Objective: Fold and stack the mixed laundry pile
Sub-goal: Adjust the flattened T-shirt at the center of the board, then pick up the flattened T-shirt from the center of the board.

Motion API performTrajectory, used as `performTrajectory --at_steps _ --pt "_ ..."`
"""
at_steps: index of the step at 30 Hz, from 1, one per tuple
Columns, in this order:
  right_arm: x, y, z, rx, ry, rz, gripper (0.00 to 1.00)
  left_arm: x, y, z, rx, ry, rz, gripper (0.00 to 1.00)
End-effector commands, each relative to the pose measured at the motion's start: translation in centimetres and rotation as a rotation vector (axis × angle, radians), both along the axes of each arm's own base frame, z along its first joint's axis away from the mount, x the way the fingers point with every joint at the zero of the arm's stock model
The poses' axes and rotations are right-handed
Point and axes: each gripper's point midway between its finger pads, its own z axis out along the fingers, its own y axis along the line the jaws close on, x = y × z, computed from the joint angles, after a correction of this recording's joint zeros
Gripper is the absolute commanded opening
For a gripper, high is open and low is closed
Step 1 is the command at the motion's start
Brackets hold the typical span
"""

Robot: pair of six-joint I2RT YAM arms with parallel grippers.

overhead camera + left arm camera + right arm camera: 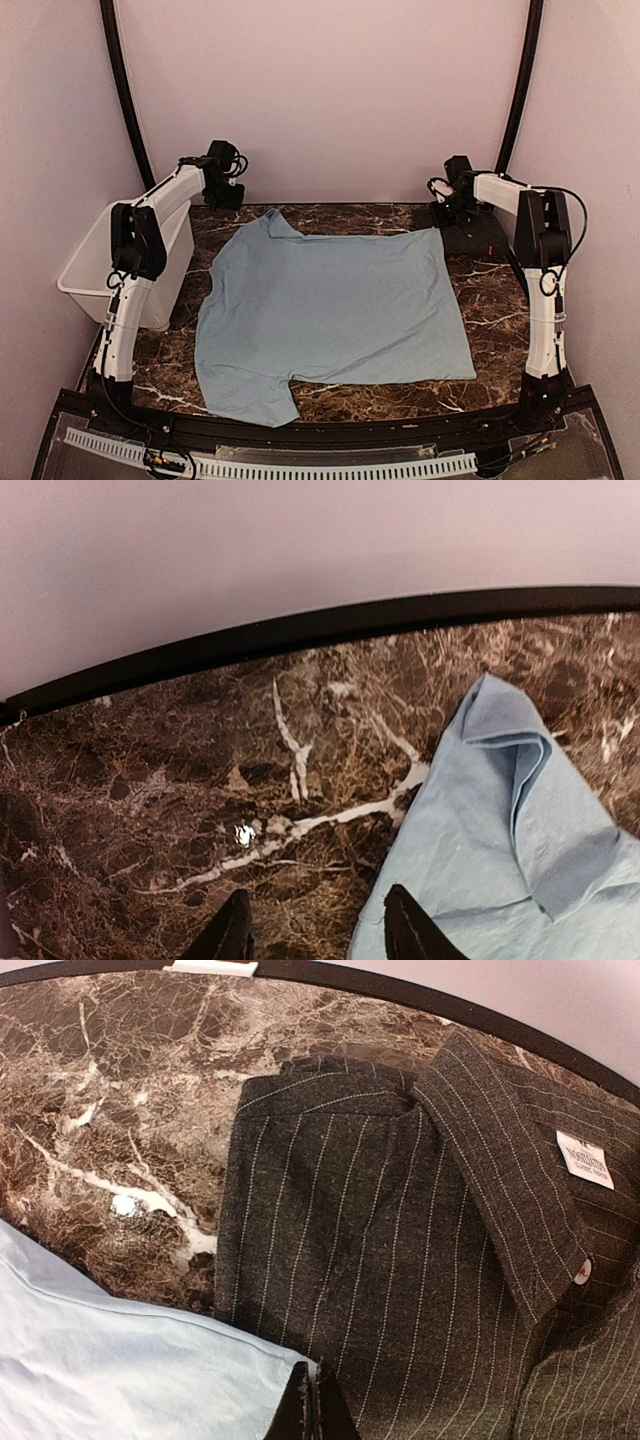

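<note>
The light blue T-shirt (335, 310) lies spread flat across the marble table, collar side to the left. Its far left sleeve (520, 780) is folded over on itself. My left gripper (320, 935) is open at that far left corner, with bare marble between its fingers and its right finger (410, 930) over the shirt's edge. The black pinstriped shirt (400, 1230) lies folded at the far right, collar and label showing. My right gripper (312, 1405) is shut on the T-shirt's far right corner (270, 1365), over the pinstriped shirt.
A white plastic bin (100, 265) stands on the table at its left edge, beside the left arm. A black rail (300, 635) runs along the table's far edge under the pale wall. Both arm bases stand at the near corners.
</note>
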Motion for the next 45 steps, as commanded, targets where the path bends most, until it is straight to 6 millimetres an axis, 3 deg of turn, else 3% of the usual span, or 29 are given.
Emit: performTrajectory --at_steps 1,9,19,27,32,38,41,45 --pt "0.3 -0.2 3.6 0.008 -0.074 0.002 0.0 -2.4 -1.6 0.5 0.186 0.037 -0.114 0.44" --pt "0.3 -0.2 3.8 0.01 -0.076 0.003 0.0 -2.9 -2.2 -2.0 0.199 0.092 -0.135 0.43" --pt "0.2 -0.3 3.8 0.006 -0.075 0.001 0.0 -1.2 -2.0 -5.1 0.246 0.073 -0.129 0.42" --pt "0.2 -0.3 3.6 0.003 -0.072 0.001 0.0 -0.5 -1.8 -7.4 0.292 0.078 -0.133 0.35" --pt "0.2 -0.4 3.5 0.0 -0.07 -0.001 0.0 0.1 -2.4 -7.2 0.269 0.053 -0.15 0.27" --pt "0.2 -0.4 3.7 -0.001 -0.071 -0.003 0.0 0.5 -2.4 -6.7 0.255 0.036 -0.149 0.1" --pt "0.1 -0.3 4.1 0.005 -0.075 -0.002 0.0 0.7 -2.2 -5.4 0.255 0.012 -0.132 0.0" --pt "-0.2 -0.3 4.8 0.007 -0.086 -0.005 0.0 0.7 -2.3 -2.3 0.234 -0.043 -0.118 0.0"
